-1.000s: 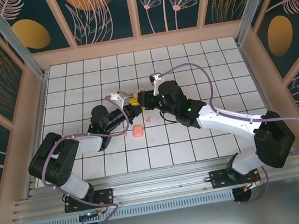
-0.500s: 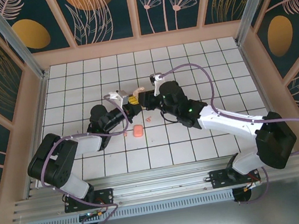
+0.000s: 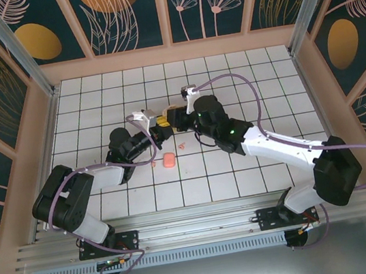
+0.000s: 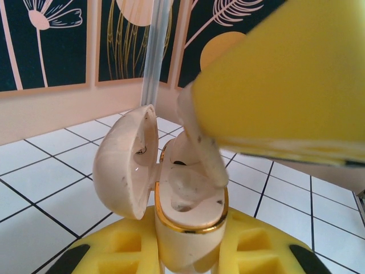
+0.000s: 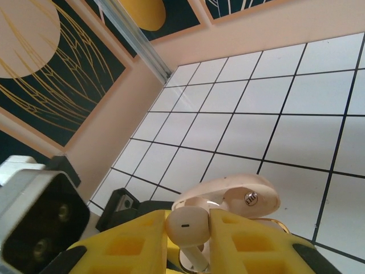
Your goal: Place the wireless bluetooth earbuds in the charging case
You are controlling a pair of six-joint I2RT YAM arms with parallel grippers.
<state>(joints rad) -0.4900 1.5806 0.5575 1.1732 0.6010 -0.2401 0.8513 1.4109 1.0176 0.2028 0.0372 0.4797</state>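
Note:
The charging case [image 4: 191, 228], cream with a gold rim, stands upright between my left gripper's [image 4: 188, 251] yellow pads, and the gripper is shut on it. Its lid [image 4: 122, 165] hangs open to the left. My right gripper [image 5: 188, 234] is shut on a pale earbud [image 5: 187, 226], stem down. In the left wrist view that earbud [image 4: 197, 142] reaches into the case's right-hand socket, under the right gripper's yellow finger [image 4: 285, 80]. In the top view the two grippers meet above the table's middle: left gripper [image 3: 159, 124], right gripper [image 3: 172, 119]. A tiny pink bit [image 3: 183, 146] lies on the tiles below them.
A salmon-pink rounded box [image 3: 168, 160] lies on the white tiles just near of the grippers. The left wrist camera housing [image 5: 40, 222] shows close at the left of the right wrist view. Pink walls [image 3: 170, 53] and metal posts ring the tiled floor.
Both grippers, still pressed together, have risen slightly. The grips have not changed.

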